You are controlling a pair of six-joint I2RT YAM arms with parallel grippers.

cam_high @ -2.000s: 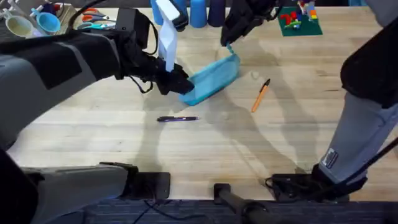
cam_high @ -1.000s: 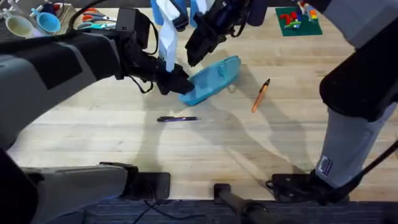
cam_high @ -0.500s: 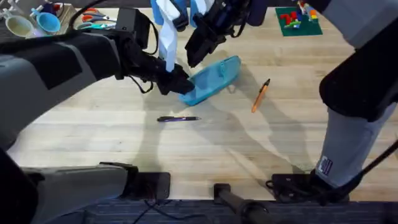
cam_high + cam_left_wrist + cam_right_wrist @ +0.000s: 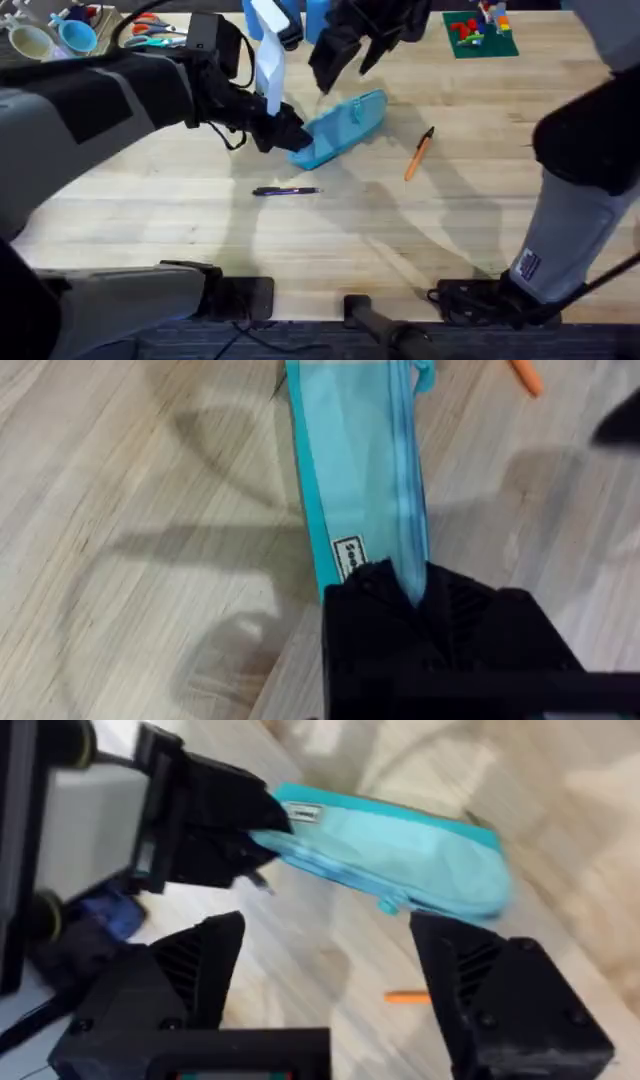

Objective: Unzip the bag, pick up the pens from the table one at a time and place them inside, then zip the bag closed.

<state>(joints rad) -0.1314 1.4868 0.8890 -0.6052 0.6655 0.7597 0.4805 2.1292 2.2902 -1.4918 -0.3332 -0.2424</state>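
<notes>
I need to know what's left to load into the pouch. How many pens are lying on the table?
2. The orange pen lies on the table to the right of the bag. The dark pen lies nearer the arms' bases, in front of the bag's gripped end. None looks hidden.

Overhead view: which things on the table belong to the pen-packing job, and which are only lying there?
Belongs to the job:
- bag, one end held in the left hand
- orange pen
- dark pen
- right hand, open above the bag

Just lying about:
- blue cups
- scissors
- toy bricks on a green plate
- mugs
</notes>
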